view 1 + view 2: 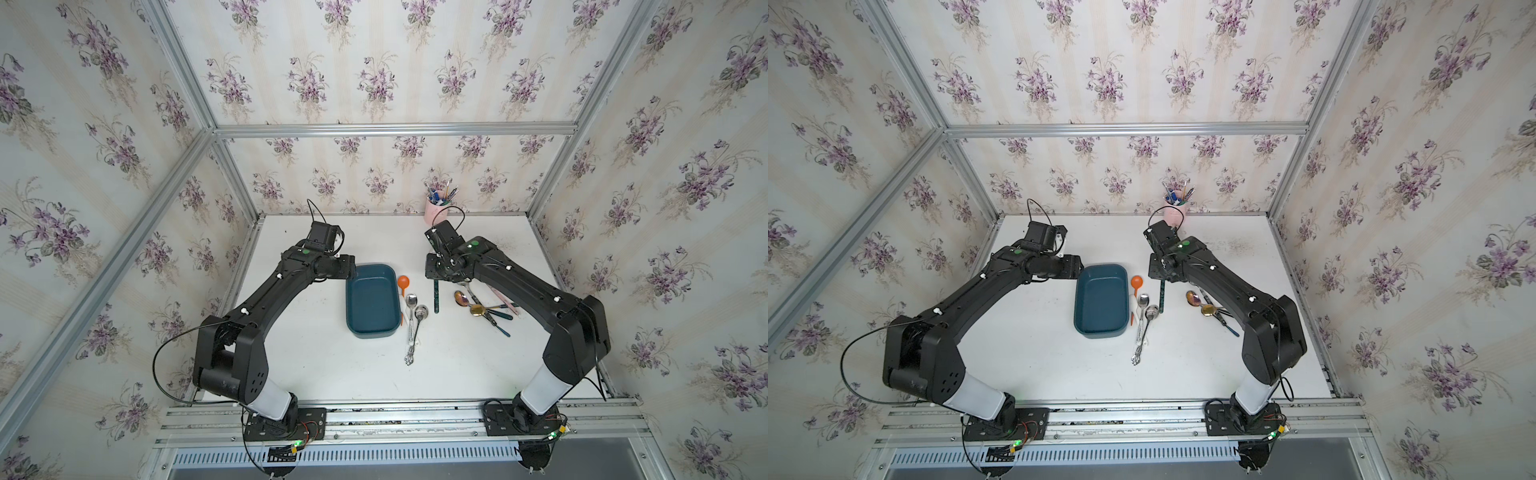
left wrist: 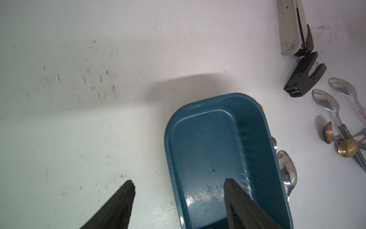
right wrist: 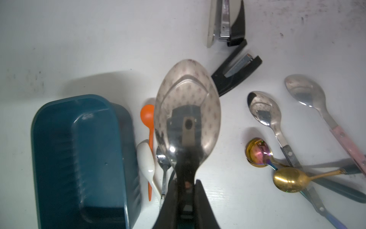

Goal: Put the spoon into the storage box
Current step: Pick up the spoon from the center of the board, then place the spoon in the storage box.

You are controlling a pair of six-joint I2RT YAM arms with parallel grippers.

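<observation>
The right gripper (image 3: pixel 185 182) is clenched on the neck of a spoon (image 3: pixel 187 111) and holds it above the table (image 1: pixel 332 365), a little right of the box (image 1: pixel 371 303). An orange spoon (image 1: pixel 403 281) and silver spoons (image 1: pixel 411 301) lie between them. The left gripper (image 2: pixel 178 181) is released at the far left corner of the box. One finger is over the box floor and the other is outside, over the table.
</observation>
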